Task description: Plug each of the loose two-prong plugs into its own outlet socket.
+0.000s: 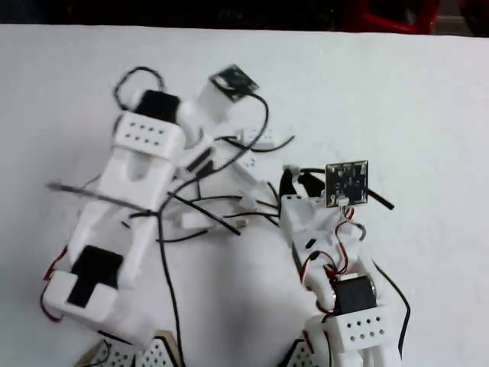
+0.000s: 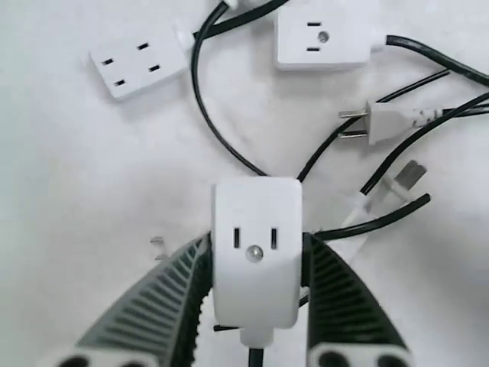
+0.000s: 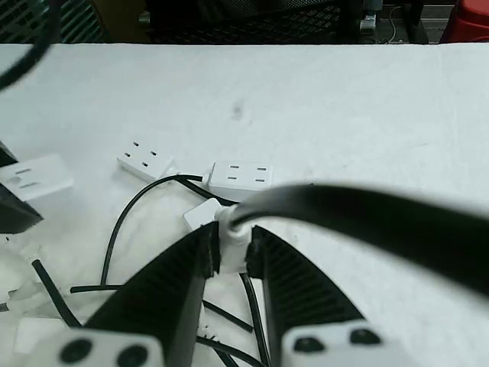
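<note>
In the left wrist view my left gripper (image 2: 256,248) is shut on a white outlet socket (image 2: 256,218), its slots facing the camera and its black cord running back between the fingers. A loose white two-prong plug (image 2: 386,122) lies just beyond it, and another plug (image 2: 409,174) rests beside it. My right gripper (image 3: 231,245) is shut on a white plug (image 3: 229,228) with a thick black cable, held low over the table. In the high view the left gripper (image 1: 200,157) and right gripper (image 1: 289,183) stand close together over the tangle of cords.
Two more white outlet blocks (image 2: 137,61) (image 2: 325,34) lie farther out; the right wrist view shows them as outlet blocks (image 3: 145,159) (image 3: 241,176). Black cords (image 1: 199,206) cross the table centre. The table's far edge (image 3: 306,44) borders dark furniture.
</note>
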Controlling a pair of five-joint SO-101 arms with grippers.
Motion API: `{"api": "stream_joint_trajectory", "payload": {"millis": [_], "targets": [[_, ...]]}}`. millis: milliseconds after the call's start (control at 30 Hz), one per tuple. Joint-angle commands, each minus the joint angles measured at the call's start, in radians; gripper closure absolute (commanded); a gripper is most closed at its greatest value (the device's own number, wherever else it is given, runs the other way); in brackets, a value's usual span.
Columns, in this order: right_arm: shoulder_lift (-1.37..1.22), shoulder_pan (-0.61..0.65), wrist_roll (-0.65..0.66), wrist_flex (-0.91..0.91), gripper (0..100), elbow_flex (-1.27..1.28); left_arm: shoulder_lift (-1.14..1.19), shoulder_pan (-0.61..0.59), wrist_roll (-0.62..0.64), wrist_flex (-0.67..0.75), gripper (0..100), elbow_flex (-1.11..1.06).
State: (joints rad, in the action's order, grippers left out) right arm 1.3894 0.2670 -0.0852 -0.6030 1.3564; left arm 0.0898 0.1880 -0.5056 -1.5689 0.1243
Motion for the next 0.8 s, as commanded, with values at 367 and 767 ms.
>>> {"api": "stream_joint_trajectory", "payload": {"millis": [367, 767], "targets": [[-0.004, -0.004, -0.002, 0.021, 98.2, -0.008, -0.076, -0.157, -0.235, 0.448, 97, -0.339], [-0.004, -0.004, -0.002, 0.021, 98.1, -0.008, -0.145, -0.193, -0.219, 0.583, 76, -0.454]]}}
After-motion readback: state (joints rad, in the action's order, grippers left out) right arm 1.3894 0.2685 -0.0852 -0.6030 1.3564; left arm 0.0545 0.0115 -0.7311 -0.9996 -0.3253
